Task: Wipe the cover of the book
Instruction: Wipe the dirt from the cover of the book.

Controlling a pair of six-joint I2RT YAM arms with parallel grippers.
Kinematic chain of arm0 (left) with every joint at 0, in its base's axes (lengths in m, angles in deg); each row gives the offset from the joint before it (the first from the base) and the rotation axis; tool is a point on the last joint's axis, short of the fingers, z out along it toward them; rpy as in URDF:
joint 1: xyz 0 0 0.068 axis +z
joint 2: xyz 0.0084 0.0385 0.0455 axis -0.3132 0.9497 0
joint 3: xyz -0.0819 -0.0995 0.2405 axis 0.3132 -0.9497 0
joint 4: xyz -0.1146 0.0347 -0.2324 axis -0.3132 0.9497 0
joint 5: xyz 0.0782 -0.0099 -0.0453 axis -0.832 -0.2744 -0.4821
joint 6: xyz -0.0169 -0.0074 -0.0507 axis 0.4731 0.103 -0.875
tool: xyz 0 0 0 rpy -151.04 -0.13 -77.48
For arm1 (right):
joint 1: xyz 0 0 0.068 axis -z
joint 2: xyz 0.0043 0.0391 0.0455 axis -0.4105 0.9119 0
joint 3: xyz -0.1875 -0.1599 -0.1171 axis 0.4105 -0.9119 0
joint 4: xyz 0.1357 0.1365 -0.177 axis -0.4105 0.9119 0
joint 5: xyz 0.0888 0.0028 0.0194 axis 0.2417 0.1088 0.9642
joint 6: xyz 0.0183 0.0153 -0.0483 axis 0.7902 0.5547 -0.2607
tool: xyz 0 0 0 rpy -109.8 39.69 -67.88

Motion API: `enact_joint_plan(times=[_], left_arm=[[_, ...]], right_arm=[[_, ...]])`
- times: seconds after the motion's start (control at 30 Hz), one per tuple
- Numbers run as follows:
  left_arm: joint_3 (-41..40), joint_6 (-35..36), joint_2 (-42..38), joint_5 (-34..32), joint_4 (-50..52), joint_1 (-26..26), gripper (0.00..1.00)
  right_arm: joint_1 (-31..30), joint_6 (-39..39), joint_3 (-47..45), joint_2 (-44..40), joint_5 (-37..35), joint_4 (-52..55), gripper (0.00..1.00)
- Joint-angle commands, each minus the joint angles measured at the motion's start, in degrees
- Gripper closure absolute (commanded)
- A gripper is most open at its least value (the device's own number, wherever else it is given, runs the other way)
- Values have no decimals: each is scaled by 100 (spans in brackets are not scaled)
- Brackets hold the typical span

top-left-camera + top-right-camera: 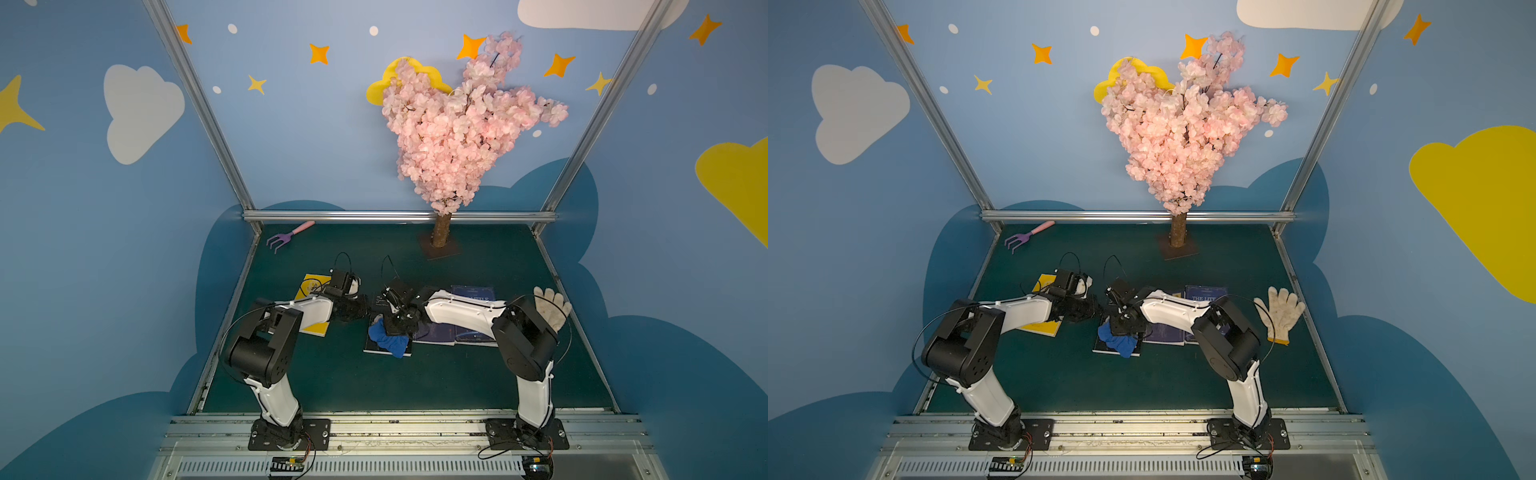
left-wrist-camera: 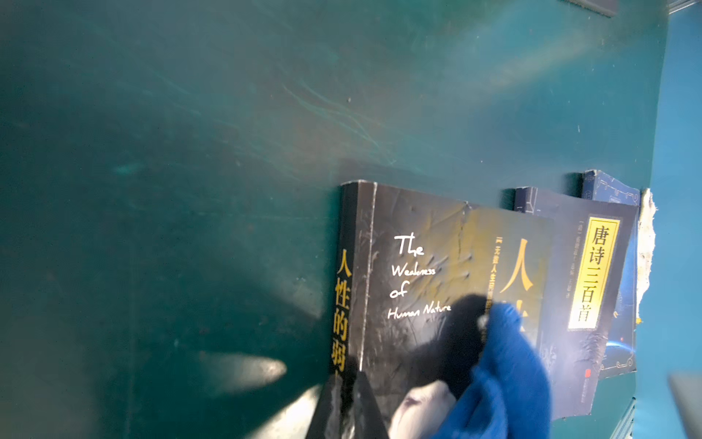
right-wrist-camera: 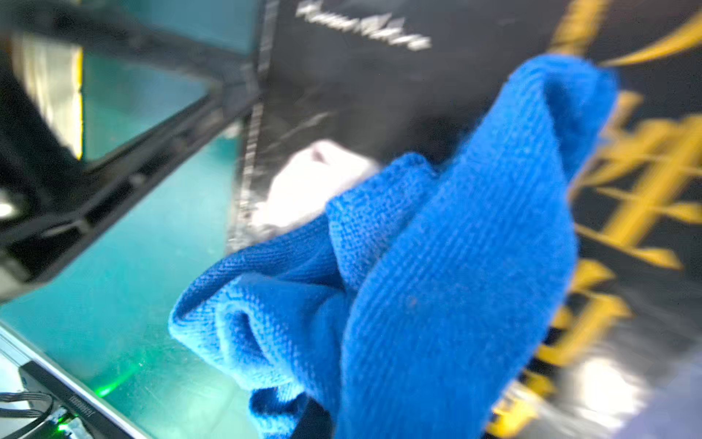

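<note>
Blossom tree (image 1: 457, 124), purple rake (image 1: 282, 239), white glove (image 1: 1281, 311) and yellow book (image 1: 307, 286) occupy the table (image 1: 332, 374).

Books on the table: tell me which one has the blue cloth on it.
The black book with white English lettering, in the middle. The blue cloth rests on it alone; the yellow book and the dark blue books carry none.
</note>
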State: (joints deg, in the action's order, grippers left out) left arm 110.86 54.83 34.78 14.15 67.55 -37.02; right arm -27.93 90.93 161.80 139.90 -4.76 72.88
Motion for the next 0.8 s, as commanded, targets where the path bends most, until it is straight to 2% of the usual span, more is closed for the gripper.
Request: enact_joint_plan(times=[0.0, 0.2, 0.33, 0.57, 0.67, 0.77], left_arm=[[-205, 60, 137, -182, 593, -57, 90], [-157, 52, 237, -113, 584, -60, 90], [-169, 60, 182, -144, 588, -46, 90], [-186, 47, 179, -129, 566, -40, 90], [-119, 47, 249, -70, 563, -44, 90], [-108, 36, 287, -34, 570, -40, 90]], right_arm=[[-45, 3, -486, 857, -478, 1254, 100], [-654, 85, 399, 1184, -753, 1724, 100], [-508, -22, 336, 1139, -809, 1719, 100], [72, -30, -445, 696, -1101, 1695, 100], [-20, 6, -450, 567, -1091, 1667, 100], [-268, -27, -53, 823, -968, 1747, 100]])
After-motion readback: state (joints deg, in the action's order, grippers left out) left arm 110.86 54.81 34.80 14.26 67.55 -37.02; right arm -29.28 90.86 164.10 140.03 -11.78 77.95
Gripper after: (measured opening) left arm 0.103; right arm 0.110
